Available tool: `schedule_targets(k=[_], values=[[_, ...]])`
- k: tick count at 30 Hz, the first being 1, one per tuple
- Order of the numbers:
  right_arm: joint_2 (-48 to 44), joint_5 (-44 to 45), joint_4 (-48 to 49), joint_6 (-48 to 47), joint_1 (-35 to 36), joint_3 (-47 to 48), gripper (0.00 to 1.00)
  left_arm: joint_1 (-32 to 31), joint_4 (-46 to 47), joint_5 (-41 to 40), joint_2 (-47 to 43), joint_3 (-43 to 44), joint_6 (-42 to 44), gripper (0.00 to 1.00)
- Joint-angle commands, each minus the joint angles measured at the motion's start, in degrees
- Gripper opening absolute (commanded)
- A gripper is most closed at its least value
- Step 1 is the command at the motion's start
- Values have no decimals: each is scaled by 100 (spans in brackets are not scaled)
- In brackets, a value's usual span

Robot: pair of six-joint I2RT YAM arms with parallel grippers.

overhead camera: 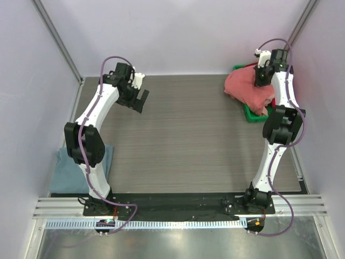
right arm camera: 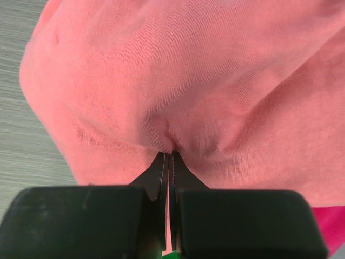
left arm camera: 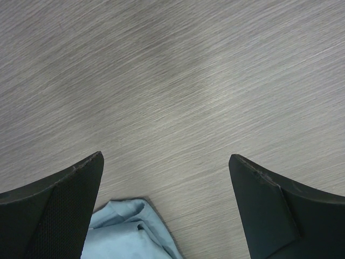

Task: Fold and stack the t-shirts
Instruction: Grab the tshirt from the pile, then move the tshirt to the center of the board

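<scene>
A salmon-red t-shirt (overhead camera: 246,88) hangs bunched at the far right, draped over the edge of the green bin (overhead camera: 251,114). My right gripper (overhead camera: 262,79) is shut on a pinch of this shirt (right arm camera: 178,81), whose cloth fills the right wrist view. A crimson shirt (right arm camera: 329,226) shows at the lower right corner of that view. A grey-blue t-shirt (overhead camera: 67,171) lies folded at the near left, partly hidden by my left arm; its corner shows in the left wrist view (left arm camera: 129,232). My left gripper (overhead camera: 141,101) is open and empty above the bare table at the far left. The light pink shirt is out of view.
The green bin stands at the far right by the wall. The table (overhead camera: 183,135) is wood-grain grey, enclosed by white walls on three sides. An aluminium rail (overhead camera: 178,208) runs along the near edge with both arm bases on it.
</scene>
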Motion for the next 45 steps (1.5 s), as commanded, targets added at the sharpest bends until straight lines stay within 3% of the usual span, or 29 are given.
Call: schedule_targets(k=[1, 13, 19, 23, 33, 37, 45], values=[[-556, 201, 386, -11, 8, 303, 1, -48, 10, -38, 47, 203, 39, 99], [-2225, 307, 1546, 156, 95, 821, 1, -48, 89, 32, 38, 194, -31, 99], [-2525, 307, 2117, -89, 411, 1269, 1, -48, 274, -572, -14, 308, -84, 99], [-2622, 298, 2170, -248, 937, 1586, 1, 14, 388, -1066, -14, 483, -75, 100], [-2895, 307, 2320, -336, 2442, 1603, 1, 365, 459, -1225, -146, 510, -137, 100], [-3078, 202, 2302, -310, 2828, 1210, 1, 480, 538, -1339, -243, 414, -145, 100], [-3387, -212, 2285, 130, 2943, -1005, 1, 620, 661, -1620, -576, 10, -154, 100]])
